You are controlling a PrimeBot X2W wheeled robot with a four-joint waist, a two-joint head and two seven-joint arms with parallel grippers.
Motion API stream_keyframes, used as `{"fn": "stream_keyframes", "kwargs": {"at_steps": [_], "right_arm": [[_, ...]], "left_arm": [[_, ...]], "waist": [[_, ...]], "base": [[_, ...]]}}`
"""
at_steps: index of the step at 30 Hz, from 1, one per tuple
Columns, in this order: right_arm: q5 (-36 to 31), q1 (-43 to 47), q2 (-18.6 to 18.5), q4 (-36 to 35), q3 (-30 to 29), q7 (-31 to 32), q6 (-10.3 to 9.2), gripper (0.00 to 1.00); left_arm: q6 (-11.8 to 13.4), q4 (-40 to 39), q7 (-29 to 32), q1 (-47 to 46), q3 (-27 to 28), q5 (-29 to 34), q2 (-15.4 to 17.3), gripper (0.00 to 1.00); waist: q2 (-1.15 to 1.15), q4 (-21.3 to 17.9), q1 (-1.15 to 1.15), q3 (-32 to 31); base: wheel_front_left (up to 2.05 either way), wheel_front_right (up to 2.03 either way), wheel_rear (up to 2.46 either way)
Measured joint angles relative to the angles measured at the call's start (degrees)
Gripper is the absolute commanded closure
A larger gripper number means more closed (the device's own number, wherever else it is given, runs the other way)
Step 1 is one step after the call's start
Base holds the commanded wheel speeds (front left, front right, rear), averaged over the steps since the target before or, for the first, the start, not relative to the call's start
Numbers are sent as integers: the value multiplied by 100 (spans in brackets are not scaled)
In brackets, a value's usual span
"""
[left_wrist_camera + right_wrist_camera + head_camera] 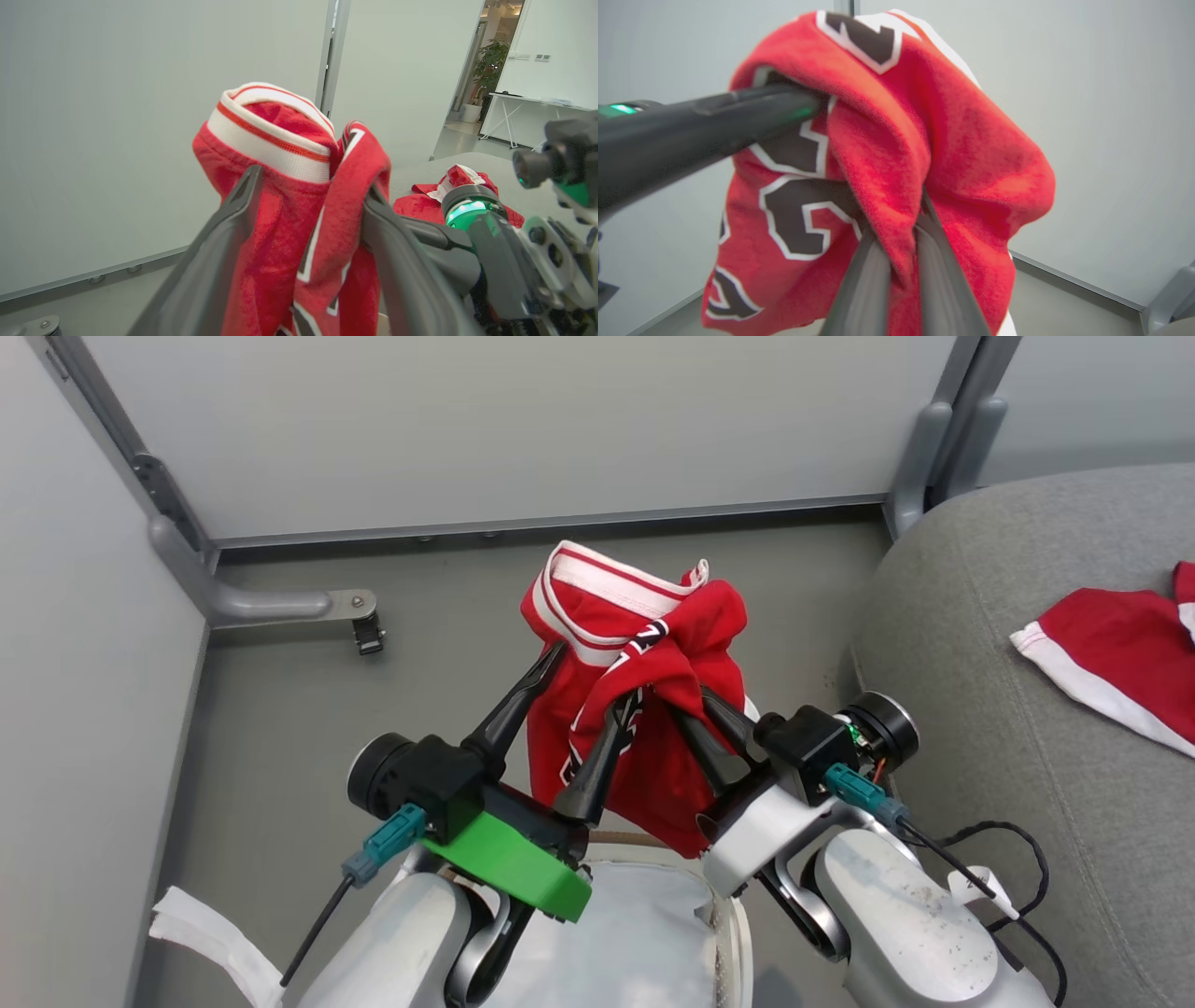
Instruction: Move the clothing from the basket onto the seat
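Red jersey (653, 784) hangs pinched in the right end effector (693, 702).

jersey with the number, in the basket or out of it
Out: the jersey hangs bunched in the air above the basket rim, pinched by the shut right gripper.

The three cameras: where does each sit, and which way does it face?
Head view: high, facing down at the jersey over the basket; left gripper and right gripper show.
Left wrist view: along the left gripper's spread fingers, toward the wall; the right gripper shows.
Right wrist view: along its fingers pinching the jersey; a left finger crosses.
Head and left wrist views share the shorts on the seat.
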Motion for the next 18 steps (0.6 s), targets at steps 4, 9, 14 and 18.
{"fn": "stream_keyframes", "kwargs": {"at_steps": [4, 9, 14, 18], "right_arm": [[83, 69, 0, -36, -142, 0, 0, 100], [65, 163, -2, -127, -399, 0, 0, 100], [-41, 303, -10, -277, -725, 0, 0, 100], [-204, 388, -13, -352, -978, 0, 0, 100]], "left_arm": [[0, 24, 0, 28, 37, 86, 37, 0], [0, 44, 1, 65, 69, 157, 122, 0], [0, 56, 1, 76, 31, 205, 223, 0], [0, 38, 0, 79, -3, 205, 279, 0]], "waist": [[0, -347, 0, 23], [0, -967, 0, 103], [0, -1652, 0, 220], [0, -2207, 0, 341]], "base": [[0, 0, 0], [0, 0, 0], [0, 0, 0], [0, 0, 0]]}}
